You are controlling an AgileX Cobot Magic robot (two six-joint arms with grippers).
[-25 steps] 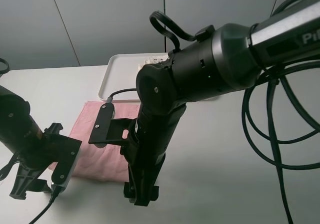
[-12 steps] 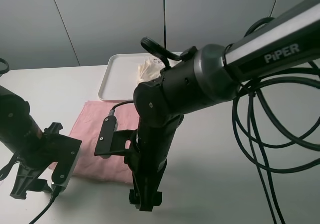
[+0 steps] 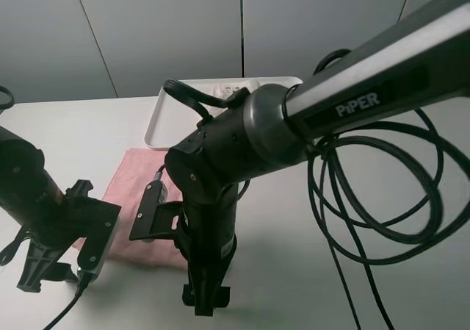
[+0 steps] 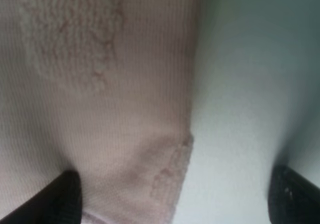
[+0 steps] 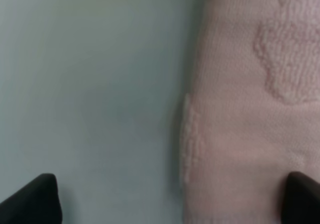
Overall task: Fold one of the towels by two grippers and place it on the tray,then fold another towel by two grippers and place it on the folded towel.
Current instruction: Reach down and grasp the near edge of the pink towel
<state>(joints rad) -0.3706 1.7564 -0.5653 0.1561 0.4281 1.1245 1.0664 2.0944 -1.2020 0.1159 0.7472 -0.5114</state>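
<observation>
Looking at the pink towel (image 3: pixel 131 174), I see it spread flat on the white table (image 3: pixel 316 264), its far edge just beside the near rim of the tray (image 3: pixel 163 121); I cannot tell whether the two touch. The left gripper (image 3: pixel 53 275) hangs low over the towel's near left corner. In its wrist view the jaws stand wide apart, one fingertip over the terry cloth and the other over bare table, gripping nothing. The right gripper (image 3: pixel 205 299) points straight down at the near right corner, spread just as wide across the towel's hemmed edge and likewise empty. The right arm's bulk and its looping black cables (image 3: pixel 382 220) hide much of the tray.
</observation>
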